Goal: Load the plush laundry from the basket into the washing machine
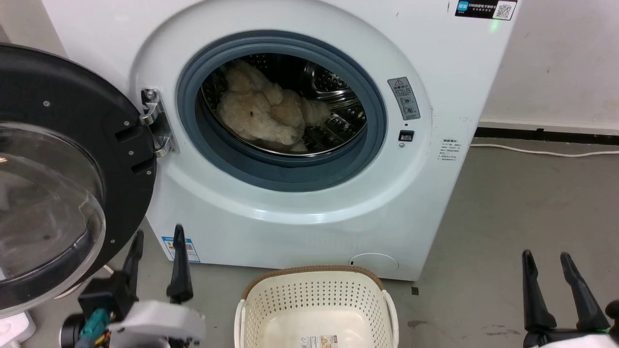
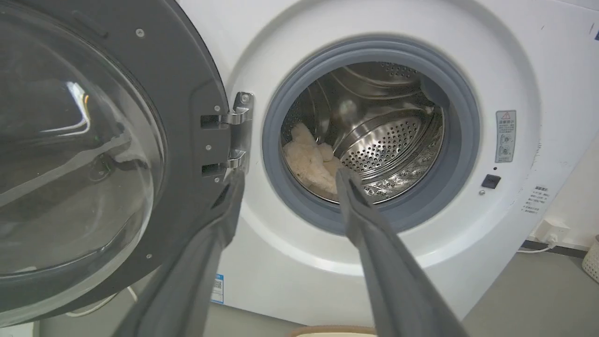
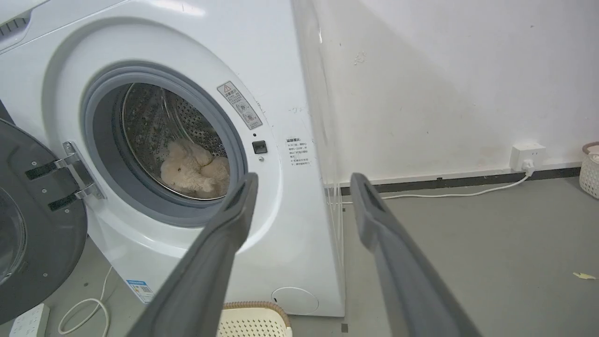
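Observation:
The cream-beige plush laundry [image 1: 266, 113] lies inside the steel drum of the white washing machine [image 1: 300, 212], whose black-framed round door [image 1: 53, 174] hangs wide open at the left. The plush laundry [image 2: 309, 161] also shows low in the drum in the left wrist view, and the plush laundry [image 3: 194, 168] in the right wrist view. The cream basket [image 1: 316, 309] stands on the floor before the machine, holding nothing but its label sticker. My left gripper [image 1: 157, 241] is open at the lower left beside the door. My right gripper [image 1: 549, 258] is open at the lower right, over bare floor.
Grey concrete floor [image 1: 522, 203] stretches right of the machine, with a white cable [image 1: 541, 152] along the wall base. A wall socket [image 3: 526, 157] and another pale basket [image 3: 589, 171] sit far right. A white power strip [image 3: 28, 323] lies by the door.

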You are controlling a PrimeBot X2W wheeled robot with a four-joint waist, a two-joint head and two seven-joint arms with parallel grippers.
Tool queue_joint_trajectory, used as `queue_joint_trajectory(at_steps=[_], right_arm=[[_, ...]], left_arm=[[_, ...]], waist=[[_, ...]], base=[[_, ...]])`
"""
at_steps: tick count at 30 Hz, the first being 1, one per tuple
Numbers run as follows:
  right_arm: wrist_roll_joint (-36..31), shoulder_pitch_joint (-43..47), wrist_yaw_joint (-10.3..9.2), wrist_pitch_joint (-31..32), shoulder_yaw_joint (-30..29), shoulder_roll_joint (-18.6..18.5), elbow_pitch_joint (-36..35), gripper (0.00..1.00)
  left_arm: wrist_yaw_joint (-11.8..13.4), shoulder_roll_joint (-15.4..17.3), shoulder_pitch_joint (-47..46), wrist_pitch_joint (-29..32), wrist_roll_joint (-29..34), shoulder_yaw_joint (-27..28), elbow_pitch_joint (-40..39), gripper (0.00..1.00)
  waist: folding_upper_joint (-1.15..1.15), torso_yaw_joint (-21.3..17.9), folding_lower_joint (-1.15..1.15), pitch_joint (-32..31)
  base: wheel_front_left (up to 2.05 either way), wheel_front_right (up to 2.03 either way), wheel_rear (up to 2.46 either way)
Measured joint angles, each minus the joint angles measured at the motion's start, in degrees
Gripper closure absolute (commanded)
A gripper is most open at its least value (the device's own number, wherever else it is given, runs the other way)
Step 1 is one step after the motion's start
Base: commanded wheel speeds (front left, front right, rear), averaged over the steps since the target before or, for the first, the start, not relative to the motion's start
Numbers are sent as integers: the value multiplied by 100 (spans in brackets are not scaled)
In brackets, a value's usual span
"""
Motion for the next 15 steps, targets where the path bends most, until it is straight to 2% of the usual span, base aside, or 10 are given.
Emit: queue_joint_trajectory(at_steps=[15], right_arm=[[-59,385,0,-22,118,0,-5,0]], left_arm=[[-97,210,332,414,-94,-190,-294,0]], waist=[[0,37,1,-16]], base=[[0,0,0]])
